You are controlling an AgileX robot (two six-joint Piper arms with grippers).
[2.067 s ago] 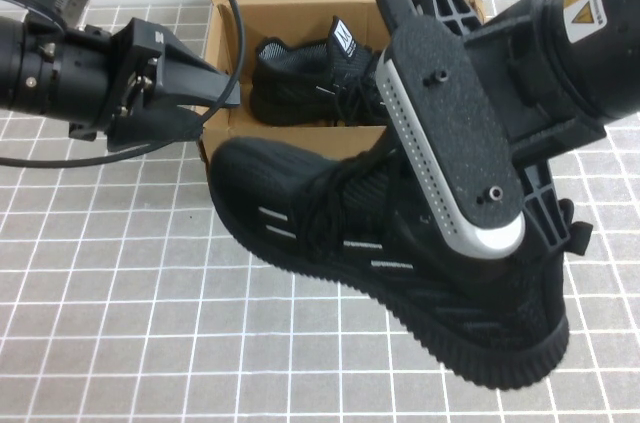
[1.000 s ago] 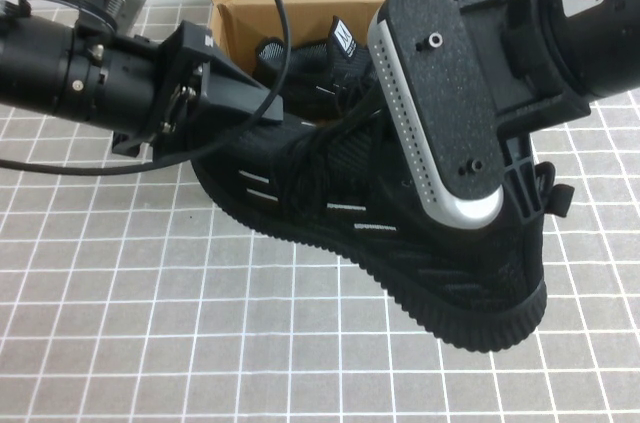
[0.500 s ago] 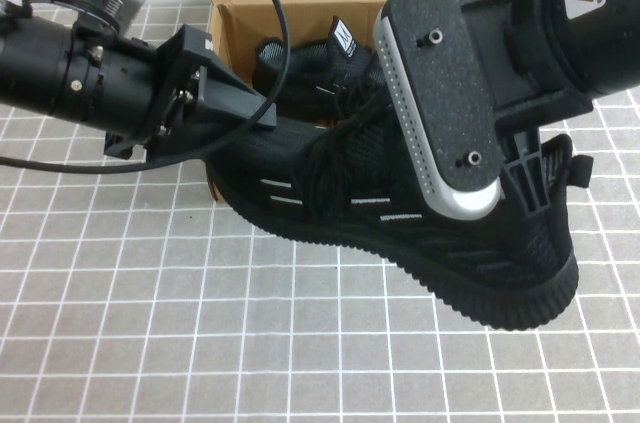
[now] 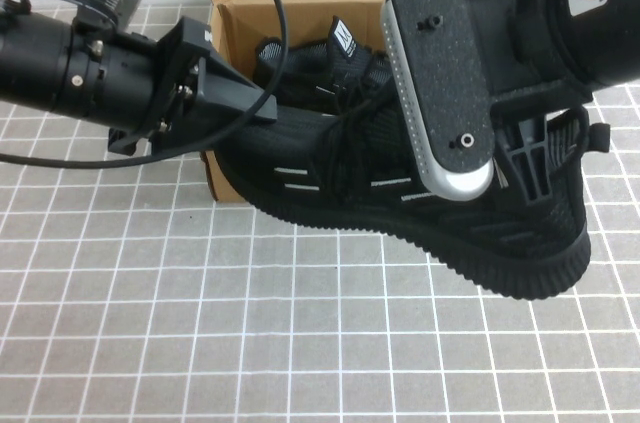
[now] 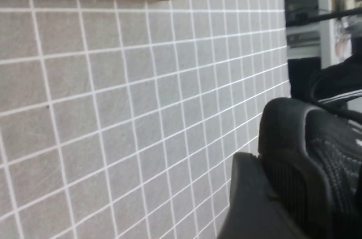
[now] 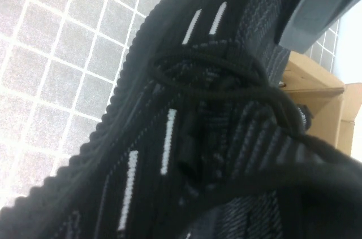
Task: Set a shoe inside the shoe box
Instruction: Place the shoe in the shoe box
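The black knit sneaker with white dashes (image 4: 400, 213) hangs above the grid-tiled bench (image 4: 200, 343), overlapping the front edge of the brown cardboard shoe box (image 4: 235, 18) at 12 o'clock. The right gripper (image 4: 520, 158) grips its tongue. The left gripper (image 4: 250, 108) touches the toe; its fingers' state is unclear. A twin sneaker (image 4: 310, 68) fills the box.

Grid table (image 4: 150, 323) (w/ shoe box (image 4: 228, 5))

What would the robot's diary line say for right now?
phase: carrying | shoe: lifted, held by both arms, toe over shoe box front | twin sneaker: inside box | left gripper: at toe | right gripper: at tongue
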